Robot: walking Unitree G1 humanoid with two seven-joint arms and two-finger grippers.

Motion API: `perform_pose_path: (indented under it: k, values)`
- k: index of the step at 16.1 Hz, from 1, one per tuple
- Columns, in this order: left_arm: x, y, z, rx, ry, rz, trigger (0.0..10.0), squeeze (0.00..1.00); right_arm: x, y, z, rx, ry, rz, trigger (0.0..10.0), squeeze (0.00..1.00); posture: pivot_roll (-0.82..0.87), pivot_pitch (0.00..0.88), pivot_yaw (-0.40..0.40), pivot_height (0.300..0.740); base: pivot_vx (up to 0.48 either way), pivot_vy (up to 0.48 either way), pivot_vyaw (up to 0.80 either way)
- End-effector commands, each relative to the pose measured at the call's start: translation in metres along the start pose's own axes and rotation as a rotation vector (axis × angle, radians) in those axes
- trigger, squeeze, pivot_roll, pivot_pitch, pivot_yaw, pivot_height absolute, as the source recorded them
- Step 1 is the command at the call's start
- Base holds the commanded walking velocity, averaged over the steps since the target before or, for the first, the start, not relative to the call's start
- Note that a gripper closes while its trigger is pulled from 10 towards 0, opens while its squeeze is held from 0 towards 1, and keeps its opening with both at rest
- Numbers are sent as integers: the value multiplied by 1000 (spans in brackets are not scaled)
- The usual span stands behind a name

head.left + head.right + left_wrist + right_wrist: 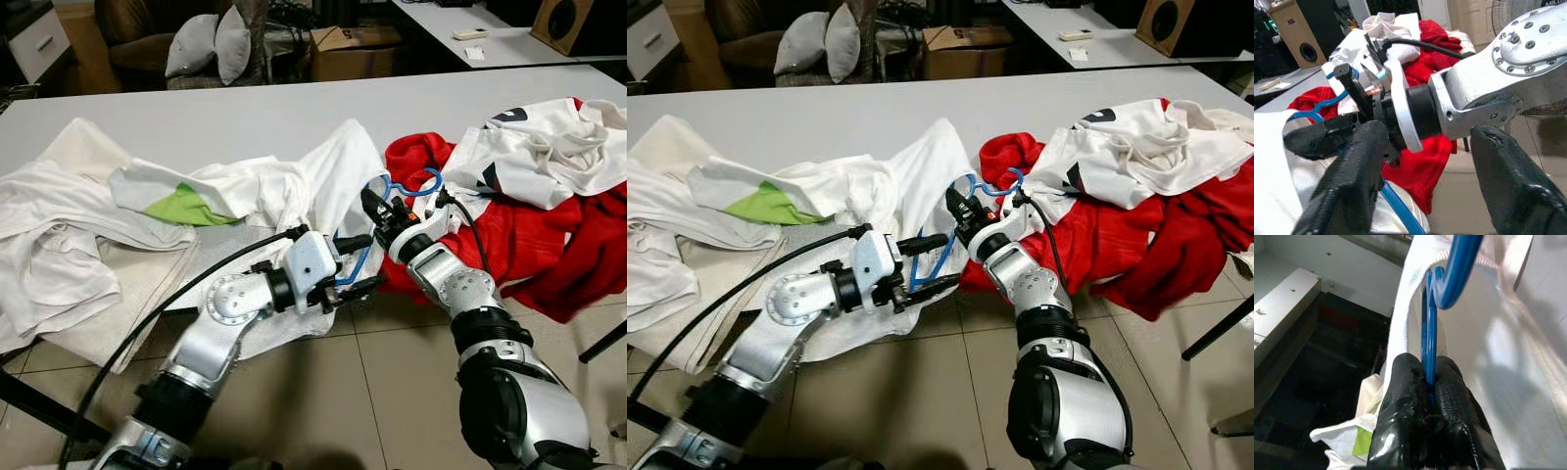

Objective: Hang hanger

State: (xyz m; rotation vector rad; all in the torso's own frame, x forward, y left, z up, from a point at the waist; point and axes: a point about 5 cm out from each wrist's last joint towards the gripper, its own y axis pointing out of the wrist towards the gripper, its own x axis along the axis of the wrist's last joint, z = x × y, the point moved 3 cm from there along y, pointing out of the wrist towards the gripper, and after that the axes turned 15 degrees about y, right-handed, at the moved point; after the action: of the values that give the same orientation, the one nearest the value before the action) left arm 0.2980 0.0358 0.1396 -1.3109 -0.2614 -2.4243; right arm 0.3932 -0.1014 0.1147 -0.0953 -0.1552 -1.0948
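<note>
Right gripper (pixel 377 209): you had its fingers pinched on the blue hanger (pixel 1429 333) at the table's (pixel 245 117) front edge.
Left gripper (pixel 355 262): your fingers were spread, straddling the hanger's lower bar.
Hanger: it lay partly inside a white shirt (pixel 313 186), beside red clothing (pixel 519 245).

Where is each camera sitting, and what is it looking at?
Left eye view: on the head, looking down at the table with clothes; both arms show.
Right eye view: the head's other eye, same scene; the right gripper pinches the blue hanger.
Left wrist view: on the left wrist, looking past its open fingers at the right arm.
Right wrist view: on the right wrist, fingers shut on the hanger.
Shared: the hanger and the white shirt.
</note>
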Motion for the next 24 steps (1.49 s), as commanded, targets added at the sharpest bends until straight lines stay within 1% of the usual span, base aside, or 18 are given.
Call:
perform_pose_path:
  k: [1, 2, 3, 4, 5, 8, 9, 10, 12, 13, 15, 16, 17, 18, 19, 21, 23, 24]
  values:
    - [-2, -2, 1, -4, 15, 17, 4941, 141, 6, 5, 15, 57, 2, -28, 10000, 0, -51, 0, 20, 740, 0, 0, 0]
    - [-2, -2, 1, -4, 15, 17, 4941, 141, 6, 5, 15, 57, 2, -28, 10000, 0, -51, 0, 20, 740, 0, 0, 0]
    - [-11, -11, 0, -19, 59, 73, 10000, 0, 6, 4, 14, 56, -14, -33, 10000, 0, -39, 0, 18, 740, 0, 0, 0]
    - [-20, -23, 1, -17, 35, 130, 10000, 0, 7, 2, 11, 48, -36, -44, 10000, 0, -34, 0, 18, 740, 0, 0, 0]
    - [-22, -26, 1, -14, 22, 139, 10000, 0, 7, 2, 10, 46, -41, -47, 10000, 0, -34, 0, 18, 740, 0, 0, 0]
    - [-27, -38, 1, 43, -145, 175, 10000, 0, 10, -3, 3, 17, -78, -89, 10000, 0, -13, 0, 19, 740, 0, 0, 0]
    - [-34, -46, -3, 72, -214, 230, 10000, 0, 14, -8, -5, -18, -122, -129, 10000, 0, 14, 0, 5, 740, 0, 0, 0]
    - [-38, -49, -6, 89, -201, 274, 10000, 0, 18, -16, -14, -41, -111, -167, 10000, 0, 16, 0, 8, 740, 0, 0, 0]
    - [-39, -46, -10, 91, -197, 269, 10000, 0, 18, -25, -32, -129, -106, -163, 10000, 0, 2, 0, 10, 740, 0, 0, 0]
    - [-39, -44, -12, 83, -198, 271, 10000, 0, 19, -28, -35, -139, -101, -161, 10000, 0, 6, 0, 7, 740, 0, 0, 0]
    - [-37, -38, -18, 78, -199, 278, 10000, 0, 24, -37, -42, -134, 18, -190, 10000, 0, 0, 0, 9, 740, 0, 0, 0]
    - [-37, -36, -19, 81, -209, 278, 10000, 0, 27, -38, -44, -141, 20, -206, 10000, 0, -2, 0, 10, 740, 0, 0, 0]
    - [-37, -25, -22, 98, -242, 272, 10000, 0, 35, -42, -47, -147, 43, -243, 10000, 0, -13, 0, 12, 740, 0, 0, 0]
    - [-37, -18, -24, 113, -284, 260, 10000, 0, 38, -44, -45, -137, 55, -253, 10000, 0, -19, 0, 13, 740, 0, 0, 0]
    - [-37, -14, -24, 119, -298, 258, 10000, 0, 40, -43, -43, -123, 59, -255, 10000, 0, -22, 0, 13, 740, 0, 0, 0]
    - [-44, -9, -18, 159, -250, 293, 10000, 0, 41, -41, -36, -93, 67, -243, 10000, 0, -34, 0, 13, 740, 0, 0, 0]
    - [-43, 0, -15, 188, -299, 275, 10000, 0, 40, -40, -34, -86, 64, -235, 10000, 0, -39, 0, 13, 740, 0, 0, 0]
    - [-45, 3, -17, 184, -310, 281, 10000, 0, 40, -40, -34, -85, 63, -234, 10000, 0, -39, 0, 12, 740, 0, 0, 0]
